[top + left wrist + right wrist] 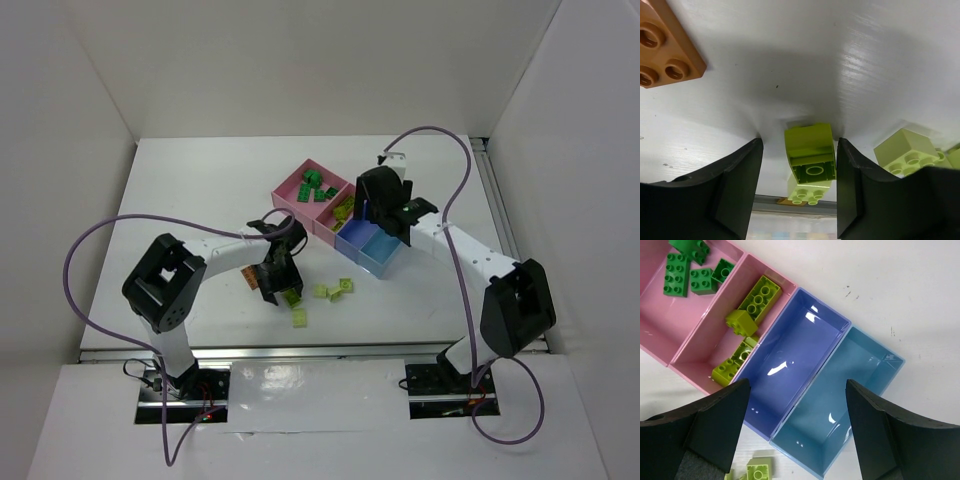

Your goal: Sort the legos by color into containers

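Note:
My left gripper (800, 190) is down on the table, open, with its jaws either side of a lime lego (809, 150); the right jaw is against the lego and a gap shows on the left. From above, this gripper (283, 290) leaves most of that lego (291, 297) in view. An orange-brown lego (665, 45) lies to its left. My right gripper (797, 415) hangs open and empty over the periwinkle container (790, 365) and the light blue container (840, 410). Dark green legos (677, 275) lie in one pink container (660, 325), lime legos (759, 297) in the other (705, 340).
Loose lime legos lie on the table near the left gripper: one by the front edge (300, 319) and three to the right (322, 290), (343, 287). The row of containers (300, 185) runs diagonally at the table's centre. White walls enclose three sides.

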